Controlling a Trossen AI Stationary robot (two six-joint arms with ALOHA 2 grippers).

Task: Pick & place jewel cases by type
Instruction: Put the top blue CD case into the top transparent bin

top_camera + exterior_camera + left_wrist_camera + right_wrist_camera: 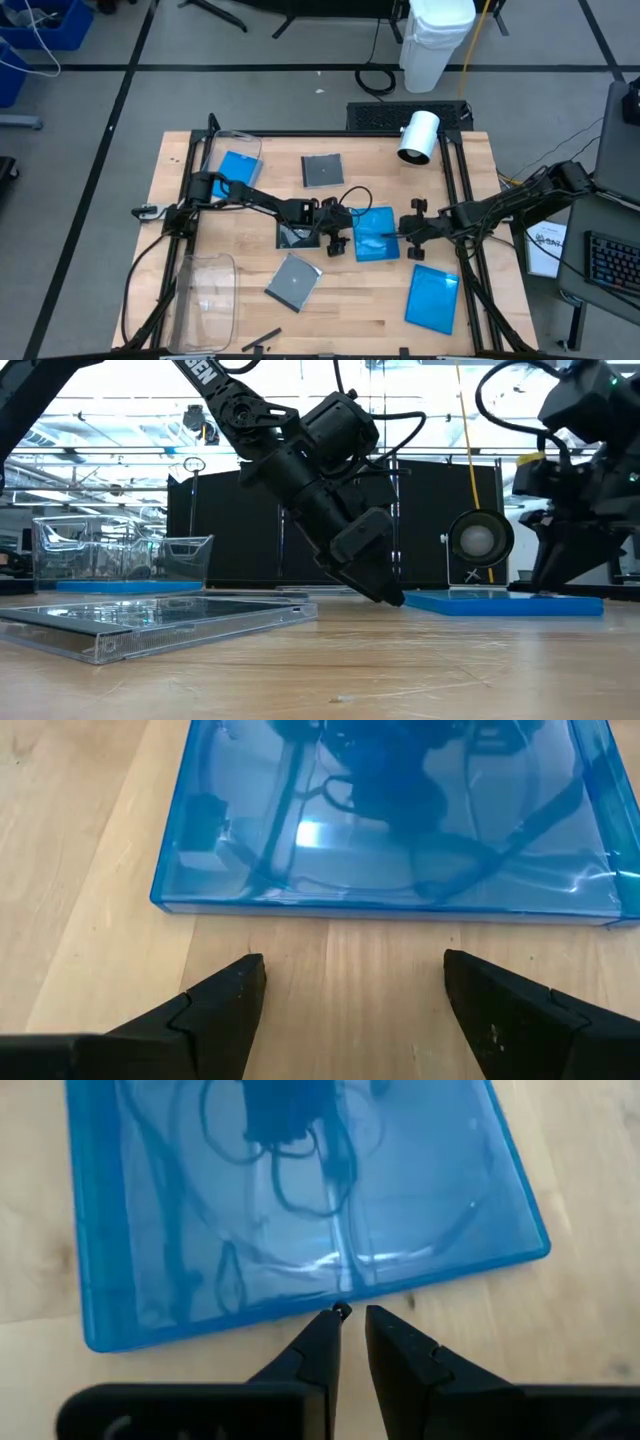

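A bright blue jewel case (pixel 375 234) lies flat at the table's middle, between my two grippers. My left gripper (pixel 340 241) (pixel 345 985) is open just left of it, fingertips low over the wood and short of its edge (pixel 380 908). My right gripper (pixel 405 233) (pixel 351 1318) is shut to a narrow slit at the case's right edge. A second blue case (pixel 432 298) lies near the right front. A third (pixel 237 169) sits in the far-left bin. Grey cases lie at the far middle (pixel 322 170), under the left arm (pixel 294 236) and near the front (pixel 293 281). My right gripper meets the middle blue case at its right edge (pixel 300 1312), about halfway along it. The almost shut fingertips (pixel 335 1320) come in low from the table's right, slanting down. They butt against the edge rather than pinch it. The case lies flat on the table.
One clear plastic bin (pixel 236 146) stands at the far left and another (pixel 205 293) at the near left. A white cylinder (pixel 418 136) lies at the far right. In the low view the front grey case (pixel 150 625) lies close to the camera. Bare wood shows along the front middle.
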